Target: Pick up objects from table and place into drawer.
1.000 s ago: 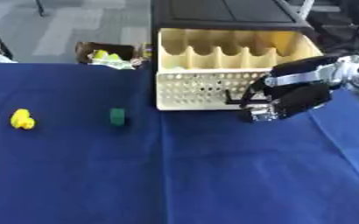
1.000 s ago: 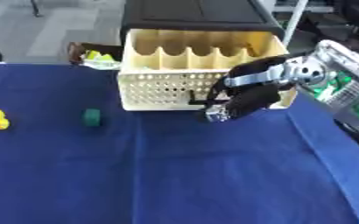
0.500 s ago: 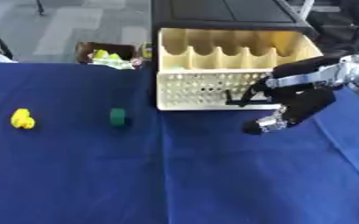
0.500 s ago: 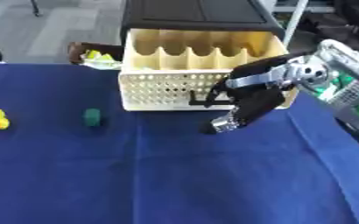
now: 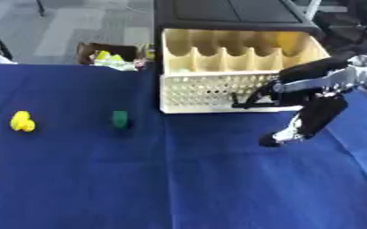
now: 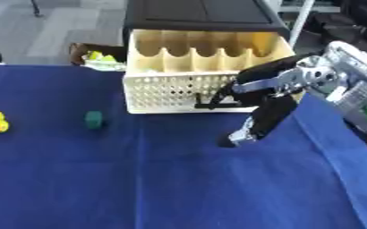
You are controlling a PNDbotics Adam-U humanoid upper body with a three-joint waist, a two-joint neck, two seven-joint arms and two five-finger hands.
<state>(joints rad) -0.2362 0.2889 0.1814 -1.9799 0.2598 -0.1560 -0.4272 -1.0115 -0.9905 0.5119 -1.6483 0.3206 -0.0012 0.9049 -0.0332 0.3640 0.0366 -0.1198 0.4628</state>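
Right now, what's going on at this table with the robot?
The robot's right hand hangs over the blue table in front of the open cream drawer, fingers pointing left and holding nothing. A yellow toy and a small green object sit untouched on the cloth to the left, apart from each other. At the left edge a dark shape shows, maybe the left hand; I can't tell. Nothing has been picked up at this moment.

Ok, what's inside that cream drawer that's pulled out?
The drawer shows a row of scalloped dividers and nothing clearly lying among them. Its perforated front wall hides the bottom of the compartments, so small things there could not be seen.
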